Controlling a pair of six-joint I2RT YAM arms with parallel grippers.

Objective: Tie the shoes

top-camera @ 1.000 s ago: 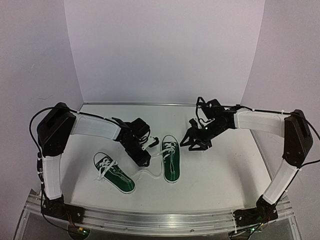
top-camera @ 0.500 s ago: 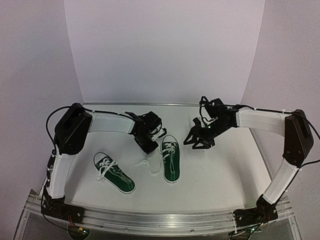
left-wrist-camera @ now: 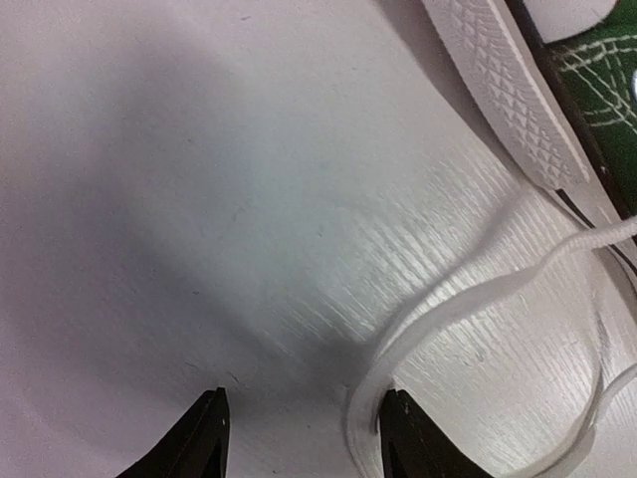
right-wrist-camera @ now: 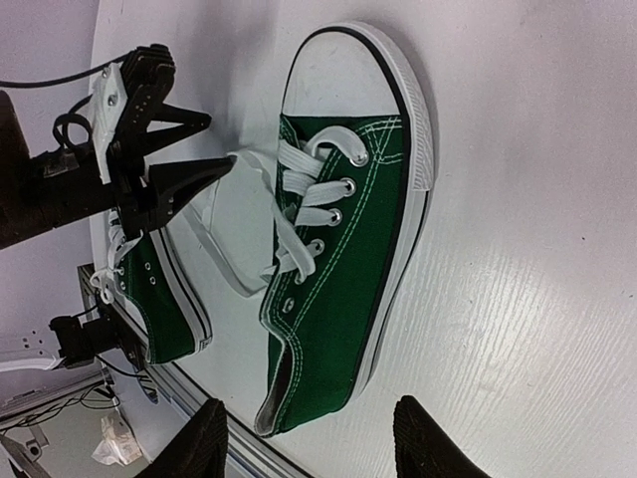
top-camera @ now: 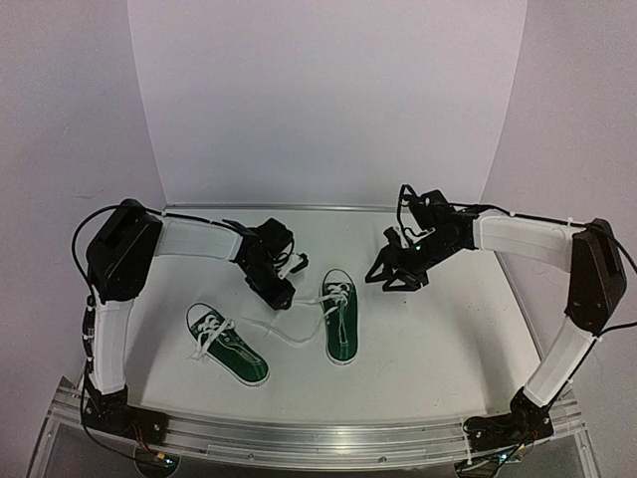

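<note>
Two dark green sneakers with white laces lie on the white table. The left shoe (top-camera: 229, 346) lies at the front left. The right shoe (top-camera: 339, 317) lies mid-table, with a loose lace (top-camera: 287, 336) trailing left from it. My left gripper (top-camera: 280, 293) is open, low over the table just left of that shoe. In the left wrist view its jaws (left-wrist-camera: 304, 443) stand apart and the lace (left-wrist-camera: 468, 299) curls against the inner side of the right finger (left-wrist-camera: 403, 443). My right gripper (top-camera: 394, 275) is open and empty, right of the shoe (right-wrist-camera: 348, 249).
A white backdrop curves up behind the table. A metal rail (top-camera: 318, 438) runs along the near edge. The right wrist view also shows the left shoe (right-wrist-camera: 164, 299) and my left gripper (right-wrist-camera: 189, 149) beside the laces.
My left gripper swung toward the right shoe's laces, then back left a little. The loose lace now lies drawn out to the left. My right gripper rose slightly.
</note>
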